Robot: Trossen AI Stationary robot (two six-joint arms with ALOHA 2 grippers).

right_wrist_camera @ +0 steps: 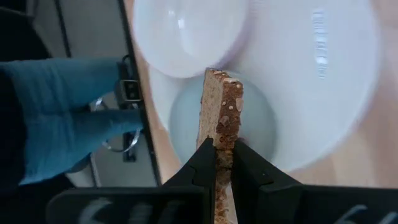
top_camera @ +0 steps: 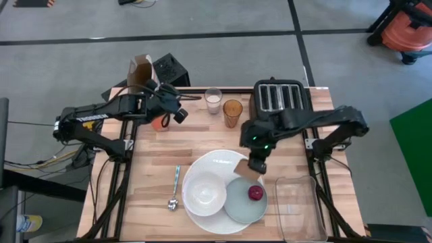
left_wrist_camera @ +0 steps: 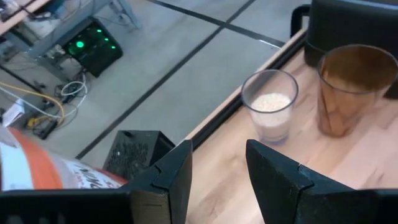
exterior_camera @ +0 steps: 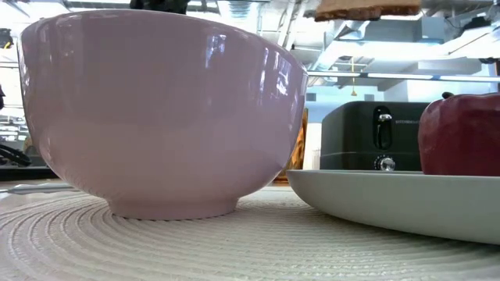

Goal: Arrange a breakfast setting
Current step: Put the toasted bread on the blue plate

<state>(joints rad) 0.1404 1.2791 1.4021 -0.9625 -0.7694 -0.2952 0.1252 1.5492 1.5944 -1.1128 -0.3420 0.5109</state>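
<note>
Right gripper (right_wrist_camera: pixel 224 165) pinches toast (right_wrist_camera: pixel 222 109) by its edge above the small plate (top_camera: pixel 237 202); light, crumbly, so grip gently. Left gripper (left_wrist_camera: pixel 217 171) part-open, empty.

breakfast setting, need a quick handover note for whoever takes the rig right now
Right tool: shut on the toast, held on edge above the pale green small plate.
Left tool: at the table's far left, beside the cereal box; grip unclear.
In place: white bowl and small plate on the large white plate, red fruit on the small plate, spoon left of the bowl, glass of oats and amber glass by the toaster.
Left: set the toast down, place the cereal box.
</note>
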